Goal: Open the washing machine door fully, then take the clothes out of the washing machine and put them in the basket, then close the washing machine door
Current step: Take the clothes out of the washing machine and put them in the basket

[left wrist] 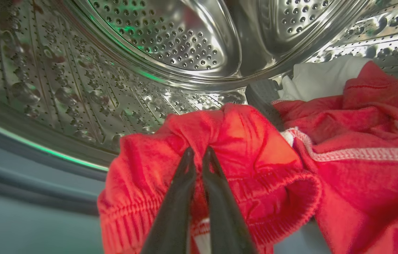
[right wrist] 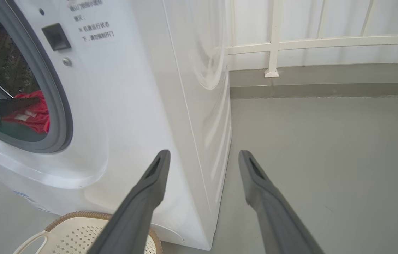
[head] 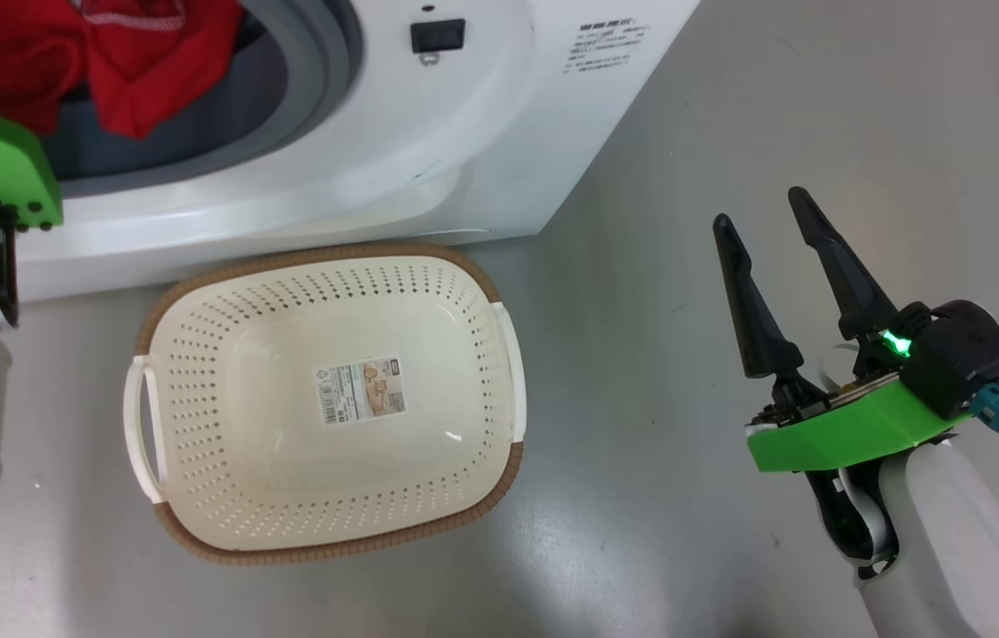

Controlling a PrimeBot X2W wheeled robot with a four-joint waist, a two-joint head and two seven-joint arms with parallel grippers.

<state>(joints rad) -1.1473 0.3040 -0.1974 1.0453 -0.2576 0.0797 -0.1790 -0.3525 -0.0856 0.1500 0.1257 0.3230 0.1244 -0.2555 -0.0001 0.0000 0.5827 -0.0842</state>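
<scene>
Left gripper (left wrist: pixel 199 150): jaws nearly closed, a fold of the clothes (left wrist: pixel 262 141) apparently pinched between the tips.
Clothes: heaped in the washing machine (head: pixel 481 133) drum (left wrist: pixel 170 46), around and right of those jaws.
Right gripper (head: pixel 758 208): jaws spread, nothing held.
Basket (head: pixel 322 255): set on the floor (head: pixel 685 133), left of the right jaws.

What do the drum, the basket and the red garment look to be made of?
Drum: seemingly polished steel, mirror-bright with punched holes. Basket: probably moulded plastic, glossy cream, perforated; its brown rim looks woven, perhaps moulded too. Red garment: soft knit fabric, judging by folds and ribbed hem.
</scene>
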